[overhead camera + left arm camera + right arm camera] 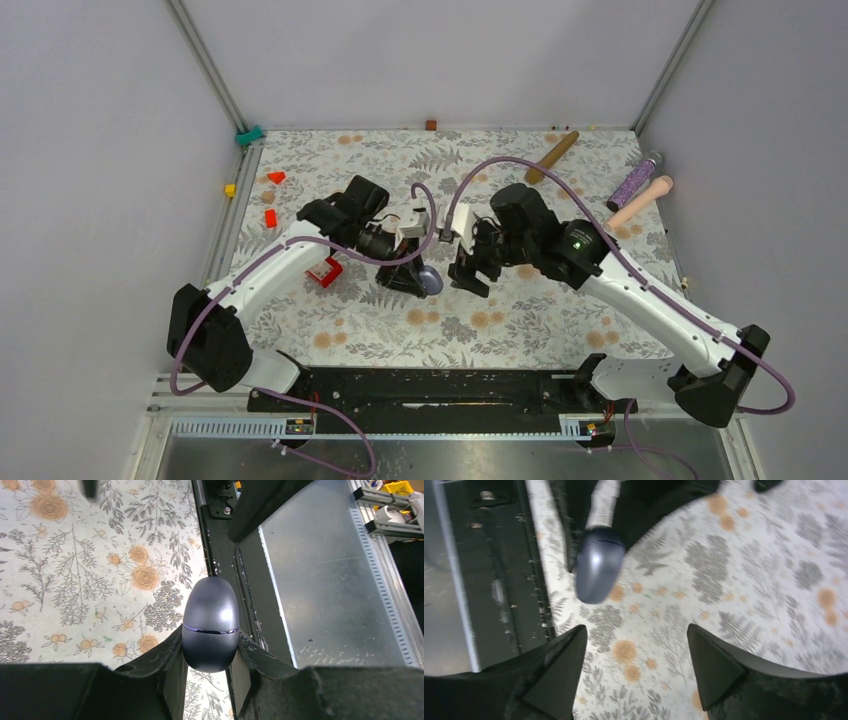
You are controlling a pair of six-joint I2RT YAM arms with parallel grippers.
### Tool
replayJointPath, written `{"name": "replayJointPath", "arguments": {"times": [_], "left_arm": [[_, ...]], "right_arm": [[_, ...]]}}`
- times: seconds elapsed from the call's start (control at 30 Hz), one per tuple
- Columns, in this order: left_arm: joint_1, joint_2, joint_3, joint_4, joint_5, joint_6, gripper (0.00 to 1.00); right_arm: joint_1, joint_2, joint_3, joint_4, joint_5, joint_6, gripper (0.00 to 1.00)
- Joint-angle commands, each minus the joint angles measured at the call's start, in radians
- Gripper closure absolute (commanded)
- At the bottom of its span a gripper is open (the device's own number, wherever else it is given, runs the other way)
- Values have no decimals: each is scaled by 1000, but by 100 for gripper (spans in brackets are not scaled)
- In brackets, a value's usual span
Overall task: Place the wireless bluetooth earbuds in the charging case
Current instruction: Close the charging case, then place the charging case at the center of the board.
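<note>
The charging case (430, 280) is a grey-blue egg shape, closed along a thin seam. My left gripper (412, 279) is shut on it and holds it above the floral mat; in the left wrist view the case (210, 625) sits pinched between the two fingers of that gripper (210, 656). My right gripper (468, 272) is open and empty just right of the case. In the right wrist view the case (599, 565) lies ahead and left of the spread gripper (636, 652). The earbuds are not in view.
A red tray (323, 271) lies under the left arm. Small red blocks (270, 218) and a yellow block (230, 189) sit at the far left. A wooden rod (552, 157), a purple cylinder (635, 180) and a pink cylinder (640, 202) lie at the far right.
</note>
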Motion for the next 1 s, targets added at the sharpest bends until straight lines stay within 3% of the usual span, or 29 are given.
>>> {"name": "replayJointPath", "arguments": {"times": [0.0, 0.07, 0.23, 0.37, 0.7, 0.83, 0.97], "left_arm": [[-3, 9, 49, 119, -74, -89, 100], [-4, 50, 67, 157, -150, -125, 100], [-4, 222, 206, 164, -238, -196, 100], [-4, 426, 415, 179, -236, -327, 100], [1, 1038, 1039, 331, -201, -860, 100], [12, 1158, 1084, 552, -201, -1150, 100], [19, 1237, 1111, 616, -306, -1265, 100]], "right_arm": [[-68, -78, 27, -14, 289, -40, 10], [-140, -107, -9, -6, 352, -48, 1], [-327, -190, -130, 13, 379, -15, 1], [-430, -247, -235, 89, 375, 25, 1], [-460, -245, -279, 184, 463, 35, 1], [-472, -269, -314, 223, 471, 35, 0], [-476, -279, -326, 237, 453, 42, 1]]}}
